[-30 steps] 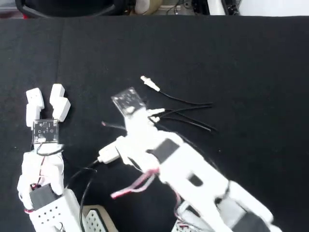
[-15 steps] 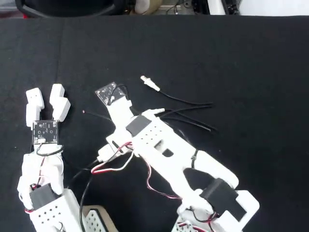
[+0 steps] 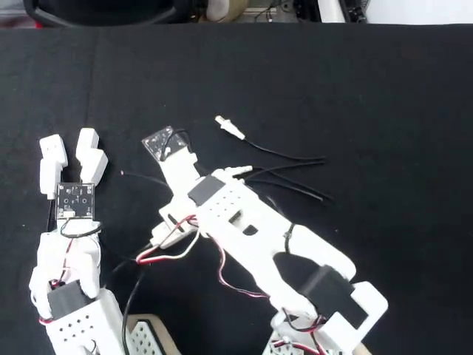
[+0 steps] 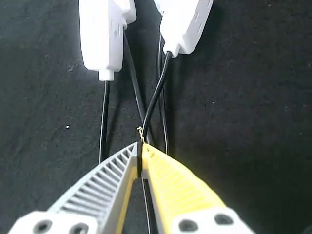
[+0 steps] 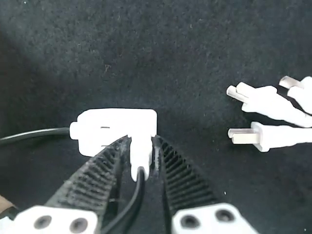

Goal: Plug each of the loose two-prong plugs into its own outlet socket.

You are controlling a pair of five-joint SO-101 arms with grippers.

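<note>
One plug (image 5: pixel 141 152), likely light and rigid, is clamped in my right gripper (image 5: pixel 141 143), with a socket (image 5: pixel 112 127) just ahead. Grip its moulded body; the cord (image 5: pixel 131 200) should flex.

A black cloth (image 3: pixel 384 89) covered the bench. Beyond its far edge lay a dark rounded object (image 3: pixel 96 10) near the left corner and cables (image 3: pixel 284 10) toward the middle.

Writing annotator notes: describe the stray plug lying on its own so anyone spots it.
On the black table, find the right arm stretched across the middle. Beyond it, toward the far edge, lies a small white plug on a thin black cord. Unlike the plugs tucked against the arm, it lies alone.
</note>
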